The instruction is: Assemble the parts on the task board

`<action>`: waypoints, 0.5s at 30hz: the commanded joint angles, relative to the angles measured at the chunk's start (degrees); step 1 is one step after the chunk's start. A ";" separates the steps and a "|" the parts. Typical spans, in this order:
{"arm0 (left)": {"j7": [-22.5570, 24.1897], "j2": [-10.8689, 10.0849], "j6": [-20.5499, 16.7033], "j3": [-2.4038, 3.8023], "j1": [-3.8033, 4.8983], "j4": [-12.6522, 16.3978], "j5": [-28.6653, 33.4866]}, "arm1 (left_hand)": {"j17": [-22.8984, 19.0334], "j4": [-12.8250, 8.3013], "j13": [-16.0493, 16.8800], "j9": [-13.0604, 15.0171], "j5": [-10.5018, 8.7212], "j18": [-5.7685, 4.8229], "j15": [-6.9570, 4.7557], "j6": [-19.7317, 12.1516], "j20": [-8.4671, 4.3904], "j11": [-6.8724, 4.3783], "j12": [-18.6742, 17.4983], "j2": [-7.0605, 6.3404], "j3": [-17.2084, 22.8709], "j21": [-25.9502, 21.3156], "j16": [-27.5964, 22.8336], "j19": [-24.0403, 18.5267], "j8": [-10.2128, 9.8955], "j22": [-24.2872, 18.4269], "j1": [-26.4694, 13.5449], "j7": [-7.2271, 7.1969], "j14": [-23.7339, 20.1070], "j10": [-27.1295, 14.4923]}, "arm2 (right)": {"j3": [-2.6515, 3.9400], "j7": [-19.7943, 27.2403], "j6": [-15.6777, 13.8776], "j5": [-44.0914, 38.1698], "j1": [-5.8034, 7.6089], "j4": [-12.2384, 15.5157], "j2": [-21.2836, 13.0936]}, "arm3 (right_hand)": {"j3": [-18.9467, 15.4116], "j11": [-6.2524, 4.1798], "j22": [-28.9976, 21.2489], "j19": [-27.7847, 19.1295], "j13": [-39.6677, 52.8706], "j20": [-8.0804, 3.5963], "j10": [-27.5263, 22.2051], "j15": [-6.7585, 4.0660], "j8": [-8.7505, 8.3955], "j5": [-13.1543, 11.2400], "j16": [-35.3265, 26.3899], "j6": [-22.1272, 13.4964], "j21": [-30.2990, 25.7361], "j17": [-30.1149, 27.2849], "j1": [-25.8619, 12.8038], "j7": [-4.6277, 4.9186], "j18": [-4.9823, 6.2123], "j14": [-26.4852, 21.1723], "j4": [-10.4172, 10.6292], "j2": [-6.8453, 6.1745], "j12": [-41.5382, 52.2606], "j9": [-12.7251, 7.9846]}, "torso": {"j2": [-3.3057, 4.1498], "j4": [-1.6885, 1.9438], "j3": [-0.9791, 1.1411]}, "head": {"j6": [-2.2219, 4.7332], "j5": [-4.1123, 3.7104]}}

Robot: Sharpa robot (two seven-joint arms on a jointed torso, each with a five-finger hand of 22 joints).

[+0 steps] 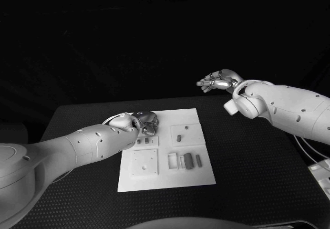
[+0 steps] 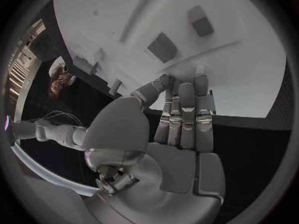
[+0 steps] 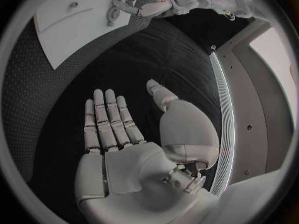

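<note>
The white task board (image 1: pixel 165 176) lies in the middle of the black table. My left hand (image 1: pixel 142 122) is over its far left part; the left wrist view shows the left hand (image 2: pixel 181 119) with its fingers bent and side by side, their tips touching the board (image 2: pixel 249 79). Its thumb tip lies near the first fingertip, and I cannot see whether anything is between them. Small dark parts (image 1: pixel 144 140) lie just in front of that hand, and several more (image 1: pixel 185 161) lie near the board's right side. My right hand (image 1: pixel 219 81) hangs open in the air near the table's far edge, with the palm (image 3: pixel 118 134) bare.
A raised square tile (image 1: pixel 187 135) holds two small parts (image 1: pixel 179 138), and another tile (image 1: pixel 145 163) sits at the board's near left. Two grey blocks (image 2: pixel 163 47) stand on the board beyond my left fingertips. Bare black table (image 1: pixel 254 167) lies to the board's right.
</note>
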 commanded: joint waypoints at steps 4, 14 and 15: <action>1.20 0.30 0.47 -0.40 -0.93 -0.68 -0.15 | 0.04 -0.09 0.05 -0.04 0.20 1.51 -0.09 0.70 -0.06 0.09 0.07 -0.17 0.20 -0.01 0.26 0.69 0.43 1.13 0.77 -0.03 0.66 0.90 | 0.03 0.70 0.48 -0.41 0.01 0.14 0.12 | -0.13 -0.06 0.10 -0.03 -0.06 0.00 -0.33 -0.10 0.26 0.03 -0.31 -0.34 -0.21 0.10 -0.03 3.40 -0.33 -0.08 -0.37 0.23 0.38 -0.09 | 0.00 0.00 0.02 | 0.01 0.16; 3.31 -0.77 -3.15 -0.38 -1.05 0.09 3.19 | 0.19 0.15 0.26 -0.11 0.21 1.33 -0.61 1.99 -0.54 -0.43 0.11 0.65 1.67 0.15 0.39 1.80 0.89 1.07 1.52 -0.48 1.60 2.38 | 0.03 0.70 0.41 -0.41 0.01 0.19 -0.04 | -0.14 -0.06 0.13 -0.01 -0.08 0.00 -0.33 -0.10 0.27 0.03 -0.33 -0.34 -0.26 0.11 -0.05 3.40 -0.33 -0.07 -0.38 0.23 0.39 -0.10 | 0.00 0.03 0.00 | 0.11 0.11; 3.49 -0.88 -3.44 -0.36 -1.05 0.17 3.61 | 0.20 0.17 0.27 -0.12 0.21 1.33 -0.63 2.03 -0.57 -0.45 0.10 0.72 1.72 0.16 0.40 1.86 0.90 1.06 1.48 -0.49 1.66 2.44 | 0.03 0.70 0.42 -0.41 0.01 0.19 -0.04 | -0.14 -0.06 0.14 -0.01 -0.08 0.00 -0.33 -0.10 0.27 0.03 -0.33 -0.34 -0.26 0.11 -0.05 3.41 -0.33 -0.07 -0.38 0.23 0.39 -0.11 | 0.00 0.02 -0.03 | 0.12 0.07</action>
